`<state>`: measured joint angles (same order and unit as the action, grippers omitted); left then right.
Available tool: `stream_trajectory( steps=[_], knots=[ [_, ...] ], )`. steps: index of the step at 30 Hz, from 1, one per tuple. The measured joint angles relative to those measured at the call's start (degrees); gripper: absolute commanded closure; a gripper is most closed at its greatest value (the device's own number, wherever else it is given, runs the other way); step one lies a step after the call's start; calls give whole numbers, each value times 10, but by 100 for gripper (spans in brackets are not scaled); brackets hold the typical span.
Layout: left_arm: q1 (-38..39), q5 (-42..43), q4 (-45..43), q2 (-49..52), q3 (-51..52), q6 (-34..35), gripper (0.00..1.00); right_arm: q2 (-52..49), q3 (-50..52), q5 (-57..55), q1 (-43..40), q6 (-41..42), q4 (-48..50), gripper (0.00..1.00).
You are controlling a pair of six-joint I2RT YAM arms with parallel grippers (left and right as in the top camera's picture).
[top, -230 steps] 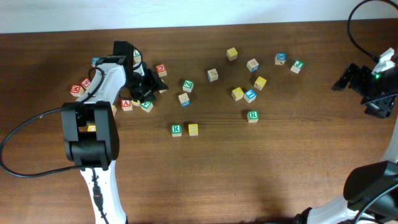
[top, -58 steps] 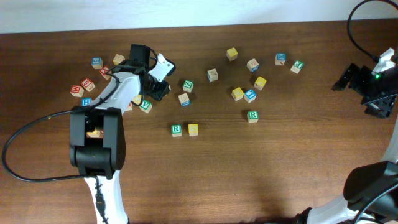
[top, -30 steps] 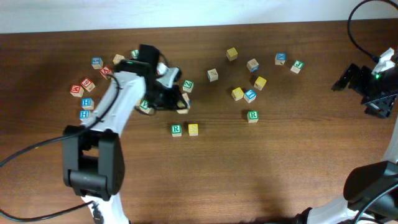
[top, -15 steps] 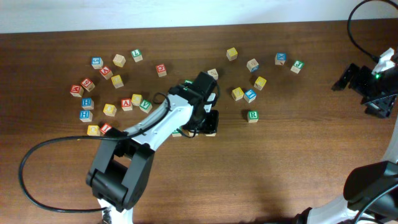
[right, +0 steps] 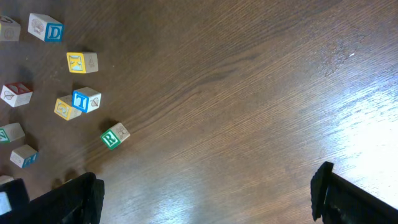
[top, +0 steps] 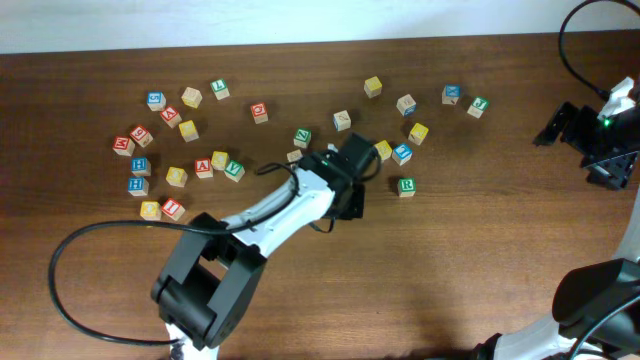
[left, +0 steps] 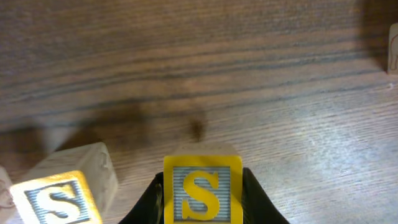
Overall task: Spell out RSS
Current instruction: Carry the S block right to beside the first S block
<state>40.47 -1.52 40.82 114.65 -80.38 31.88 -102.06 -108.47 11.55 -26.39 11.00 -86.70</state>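
Overhead view puts the left gripper (top: 349, 194) at centre now, off the upper-left cube cluster (top: 188, 130) — nipping a yellow-printed wooden S cube (left: 202, 188) just beside the laid yellow S cube (left: 57, 200), RSS nearly spelled.

Left arm (top: 290, 205) across table (top: 450, 280) centre, jaws near green R cube (top: 406, 186); right arm (top: 600, 140) far right.

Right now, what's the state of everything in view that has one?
held S cube, gripped, S facing the wrist camera
left tool, shut on held S cube
second S cube, free on table
green R cube, free on table, R up
right tool, open, empty
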Motion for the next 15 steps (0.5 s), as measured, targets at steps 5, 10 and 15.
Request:
stream_trajectory(
  steps=[5,10,15],
  knots=[
    [3,-16,-39,0,30,18,84,0,0,0,0,0,0,2],
    [4,-27,-50,-2,36,27,82,0,0,0,0,0,0,2],
    [4,-48,-64,-2,40,29,84,0,0,0,0,0,0,2]
  ],
)
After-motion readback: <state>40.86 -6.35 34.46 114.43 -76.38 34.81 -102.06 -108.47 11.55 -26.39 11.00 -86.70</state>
